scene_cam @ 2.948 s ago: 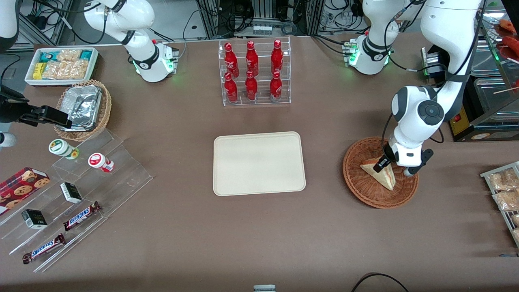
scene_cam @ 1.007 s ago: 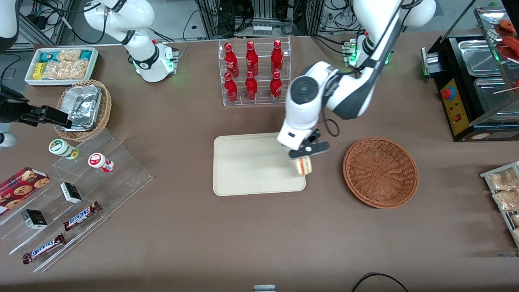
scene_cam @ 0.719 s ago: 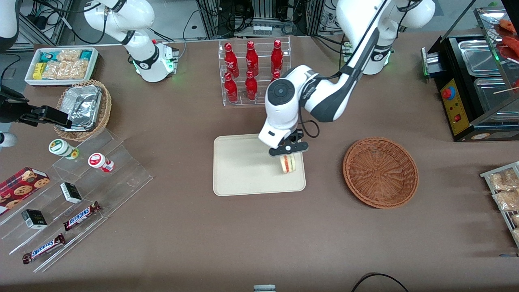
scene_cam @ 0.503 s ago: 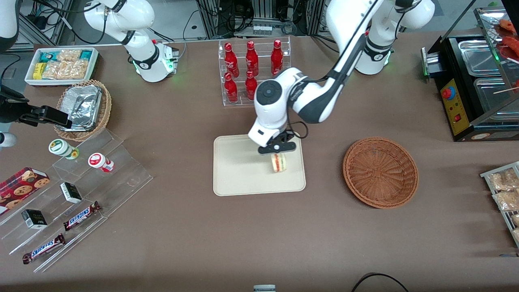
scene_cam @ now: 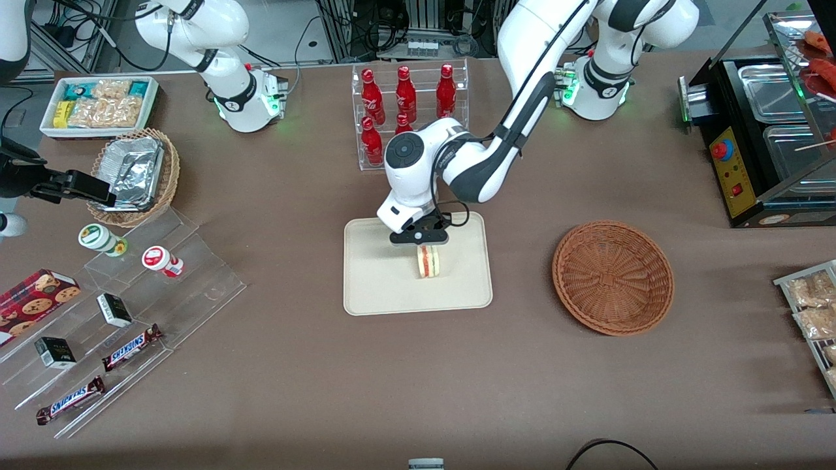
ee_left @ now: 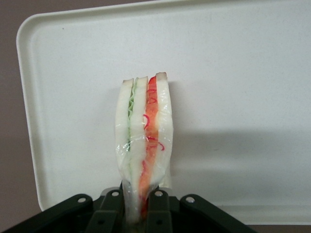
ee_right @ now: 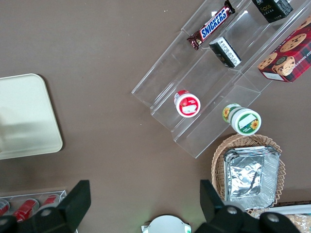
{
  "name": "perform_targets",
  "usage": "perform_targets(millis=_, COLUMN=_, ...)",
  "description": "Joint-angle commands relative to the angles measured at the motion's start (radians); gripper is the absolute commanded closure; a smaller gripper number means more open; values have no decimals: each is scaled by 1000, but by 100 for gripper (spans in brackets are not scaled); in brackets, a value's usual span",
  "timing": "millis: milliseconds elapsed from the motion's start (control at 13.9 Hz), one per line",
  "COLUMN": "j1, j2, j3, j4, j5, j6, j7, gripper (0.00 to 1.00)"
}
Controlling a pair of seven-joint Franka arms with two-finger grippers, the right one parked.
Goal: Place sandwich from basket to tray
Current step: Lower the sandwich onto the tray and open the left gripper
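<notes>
The fingers (ee_left: 156, 206) were pinched tight on one end of the sandwich (ee_left: 144, 145), the wrapped wedge hanging edge-down from them with its green and red layers showing. The gripper (scene_cam: 421, 240) sat above the middle of the tray (scene_cam: 372, 287), somewhat nearer the tray's edge that faces the bottle rack (scene_cam: 410, 117) than the edge facing the front camera. In the wrist view the sandwich threw a shadow on the cream surface; whether its lower end touched the tray could not be told. Half a second earlier the wedge had hung closer to the tray's basket-side edge, and a second earlier right over that rim, so the carry had moved inward to a safe spot. The basket (scene_cam: 612, 277), toward the working arm's end of the table, lay empty. The transfer looked nearly done: lowering and letting go seemed all that remained.
</notes>
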Motion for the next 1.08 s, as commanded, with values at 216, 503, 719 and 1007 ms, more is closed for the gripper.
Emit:
perform_targets(millis=216, j1=-24, j2=34, j3=14, j4=31, j5=16, j6=34, j7=-11, gripper=100)
perform_targets(millis=503, j1=-24, j2=45, j3=12, j4=29, j5=13, j6=48, j7=-17, gripper=100)
perform_targets(millis=719, j1=-24, j2=46, j3=12, j4=29, j5=5, j6=51, j7=-20, gripper=64)
perform_targets(millis=1007, j1=-18, j2=30, j3=12, j4=31, j5=1, j6=47, j7=-20, gripper=0)
